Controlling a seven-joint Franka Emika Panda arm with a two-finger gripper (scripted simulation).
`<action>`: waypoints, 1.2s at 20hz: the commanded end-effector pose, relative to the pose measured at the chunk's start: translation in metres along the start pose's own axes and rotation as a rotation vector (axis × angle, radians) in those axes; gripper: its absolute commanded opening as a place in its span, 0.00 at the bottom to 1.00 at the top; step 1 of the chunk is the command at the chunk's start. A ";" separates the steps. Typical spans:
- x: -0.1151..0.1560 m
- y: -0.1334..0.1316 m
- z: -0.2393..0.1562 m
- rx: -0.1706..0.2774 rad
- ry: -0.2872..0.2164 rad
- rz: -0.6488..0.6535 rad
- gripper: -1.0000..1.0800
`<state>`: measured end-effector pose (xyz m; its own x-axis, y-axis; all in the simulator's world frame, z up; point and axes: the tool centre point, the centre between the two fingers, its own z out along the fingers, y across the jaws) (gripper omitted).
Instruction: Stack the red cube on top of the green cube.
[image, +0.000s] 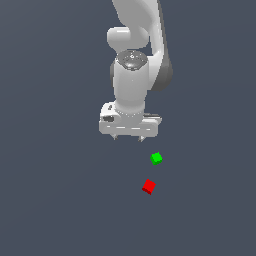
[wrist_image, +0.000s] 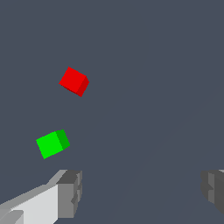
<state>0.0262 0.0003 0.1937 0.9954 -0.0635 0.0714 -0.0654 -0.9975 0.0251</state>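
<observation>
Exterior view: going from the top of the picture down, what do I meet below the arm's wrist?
Gripper with its jaws apart and nothing between them → green cube → red cube. The two cubes lie apart, both toward the exterior view's right of the gripper.

A plain, flat, dark slate-grey ground (image: 55, 200) is seen filling both views from edge to edge, evenly lit, with only a faint paler band traced across it in the wrist view.
</observation>
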 end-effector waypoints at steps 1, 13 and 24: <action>0.003 -0.005 0.005 0.000 -0.004 0.019 0.96; 0.038 -0.047 0.051 0.001 -0.030 0.194 0.96; 0.077 -0.080 0.095 0.004 -0.056 0.360 0.96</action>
<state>0.1091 0.0695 0.1074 0.9196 -0.3922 0.0229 -0.3924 -0.9198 0.0052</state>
